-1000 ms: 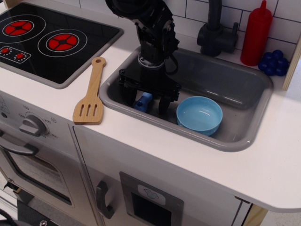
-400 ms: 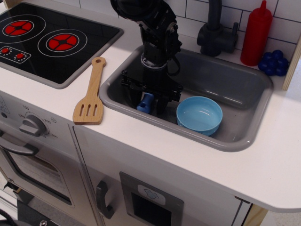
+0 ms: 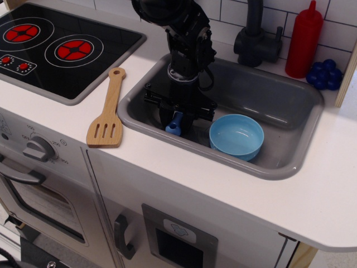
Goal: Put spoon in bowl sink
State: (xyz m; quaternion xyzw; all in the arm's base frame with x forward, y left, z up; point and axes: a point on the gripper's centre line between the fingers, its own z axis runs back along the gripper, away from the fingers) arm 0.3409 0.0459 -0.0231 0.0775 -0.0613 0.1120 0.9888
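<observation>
The robot's arm is black throughout, with a dull, slightly glossy finish that catches pale highlights on its curved upper housings. Above the end effector (image 3: pixel 177 118) the body narrows into a blocky wrist section with stepped edges and small recesses; fine detail such as screws is too dark to make out. A thin black cable loops out just to the right of the wrist and curls back into it. Directly above the end effector sits a short light-grey ring, the only pale band on the arm. The end effector itself has a wide black crossbar with short, chunky black fingers (image 3: pixel 188 121) beneath.
</observation>
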